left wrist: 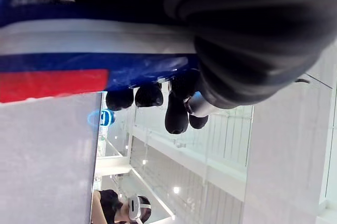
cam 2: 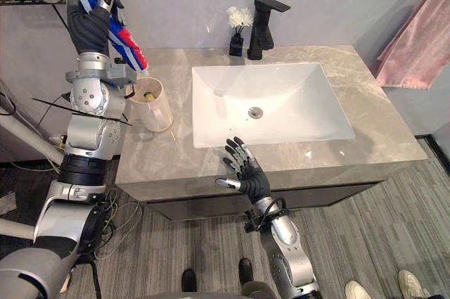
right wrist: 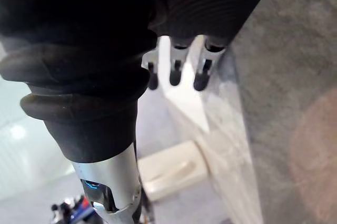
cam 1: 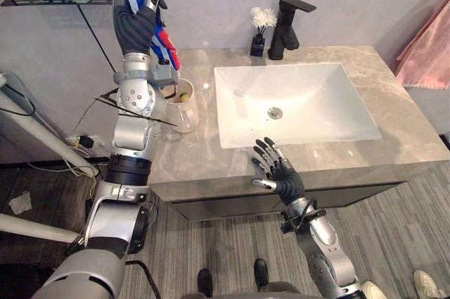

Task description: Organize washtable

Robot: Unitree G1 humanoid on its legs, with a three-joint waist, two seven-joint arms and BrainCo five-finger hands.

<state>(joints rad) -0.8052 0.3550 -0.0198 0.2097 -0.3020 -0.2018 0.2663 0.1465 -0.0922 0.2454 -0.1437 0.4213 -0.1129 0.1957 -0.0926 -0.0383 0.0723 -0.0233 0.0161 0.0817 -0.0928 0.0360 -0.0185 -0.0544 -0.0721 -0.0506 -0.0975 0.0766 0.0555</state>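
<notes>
the left hand [cam 1: 137, 21] grips a tube [cam 1: 167, 47], held high above the cup [cam 1: 186, 110]. the right hand [cam 1: 281, 172] hovers spread over the table [cam 1: 401, 130], before the sink [cam 1: 309, 112].

One tube [cam 1: 166, 47], one cup [cam 1: 188, 112], one towel [cam 1: 425, 53] (pink)

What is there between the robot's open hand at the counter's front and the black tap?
The white sink lies between the right hand and the tap, its drain roughly on that line, as both eye views show.

The countertop [cam 1: 394, 109] is smooth, veined grey stone. Basin [cam 1: 309, 102] glossy white, tap [cam 1: 285, 28] matt black — and the tube [cam 1: 167, 47] shiny plastic.
</notes>
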